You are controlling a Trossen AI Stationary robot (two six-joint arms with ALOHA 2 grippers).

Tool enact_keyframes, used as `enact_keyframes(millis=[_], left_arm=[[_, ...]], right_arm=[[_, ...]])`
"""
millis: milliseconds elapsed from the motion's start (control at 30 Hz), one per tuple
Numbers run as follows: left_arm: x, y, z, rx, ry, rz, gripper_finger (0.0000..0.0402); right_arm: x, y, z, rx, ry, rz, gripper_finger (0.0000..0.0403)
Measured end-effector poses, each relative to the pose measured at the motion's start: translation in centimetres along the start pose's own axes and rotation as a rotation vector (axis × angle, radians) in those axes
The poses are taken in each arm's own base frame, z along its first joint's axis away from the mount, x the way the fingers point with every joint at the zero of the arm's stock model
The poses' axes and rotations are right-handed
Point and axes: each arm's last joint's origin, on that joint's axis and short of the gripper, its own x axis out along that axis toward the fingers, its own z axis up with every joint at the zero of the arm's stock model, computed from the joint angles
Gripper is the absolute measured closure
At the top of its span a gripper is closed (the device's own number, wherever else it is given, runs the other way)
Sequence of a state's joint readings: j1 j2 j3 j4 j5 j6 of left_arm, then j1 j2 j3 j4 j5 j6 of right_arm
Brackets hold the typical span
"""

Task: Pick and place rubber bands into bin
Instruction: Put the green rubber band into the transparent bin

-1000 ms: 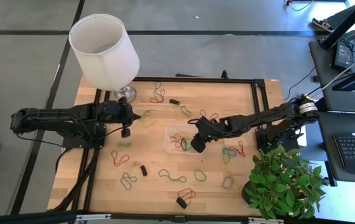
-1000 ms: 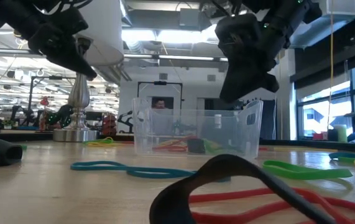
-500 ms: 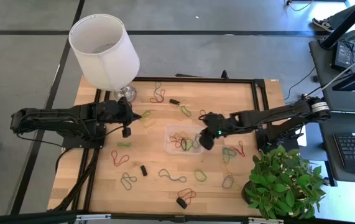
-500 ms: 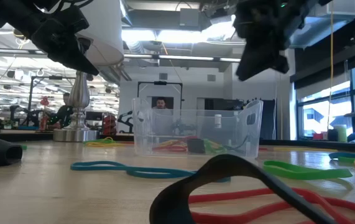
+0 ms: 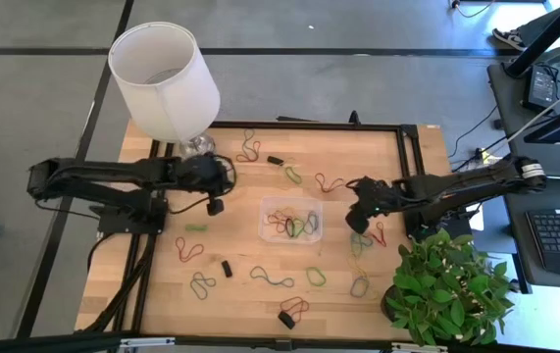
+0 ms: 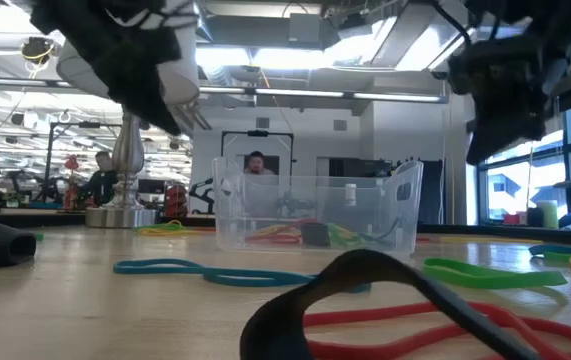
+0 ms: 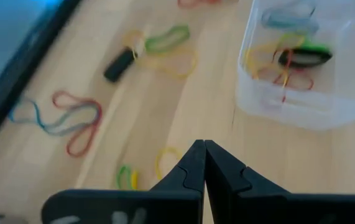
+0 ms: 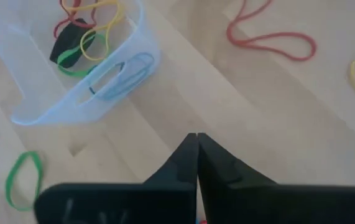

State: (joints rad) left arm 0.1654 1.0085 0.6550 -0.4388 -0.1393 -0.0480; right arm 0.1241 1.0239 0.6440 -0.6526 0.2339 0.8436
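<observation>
- High: bin [image 5: 291, 220] mid-table, some rubber bands [image 5: 293, 226] inside, many loose around it. Right gripper [image 5: 360, 218] beside bin, left gripper [image 5: 215, 206] other side.
- Wrists: both pincers pinched together, empty.
- Step: between picks. Next: open over a loose band.

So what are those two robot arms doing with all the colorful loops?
They are collecting rubber bands from the wooden table into the clear bin in the middle, which already holds several. At this moment neither arm holds one. The right gripper hovers just right of the bin with its fingers shut and empty. The left gripper hovers to the bin's left, near the lamp, also shut. Many bands lie scattered around.
</observation>
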Motion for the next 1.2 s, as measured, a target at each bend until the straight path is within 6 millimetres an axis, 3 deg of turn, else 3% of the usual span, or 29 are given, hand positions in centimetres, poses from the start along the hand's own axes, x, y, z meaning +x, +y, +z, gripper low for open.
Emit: enact_keyframes(millis=[233, 567, 933, 1200], left_arm=[[2.4, 0.6, -1.4, -0.111, 0.287, 0.097, 0.0379], [5.8, 2.6, -3.0, -0.126, 0.485, 0.167, 0.0337], [7.8, 5.3, -3.8, -0.233, 0.533, 0.126, 0.0338], [9.3, 5.8, -4.0, -0.258, 0.520, 0.097, 0.0316]], right_arm=[[0.5, -1.5, -1.7, 0.033, -0.041, 0.118, 0.0386], [0.3, -1.8, -2.0, -0.010, -0.063, 0.138, 0.0394], [0.2, -1.7, -1.8, -0.008, -0.079, 0.153, 0.0386], [0.2, -1.7, -1.8, -0.008, -0.082, 0.151, 0.0395]])
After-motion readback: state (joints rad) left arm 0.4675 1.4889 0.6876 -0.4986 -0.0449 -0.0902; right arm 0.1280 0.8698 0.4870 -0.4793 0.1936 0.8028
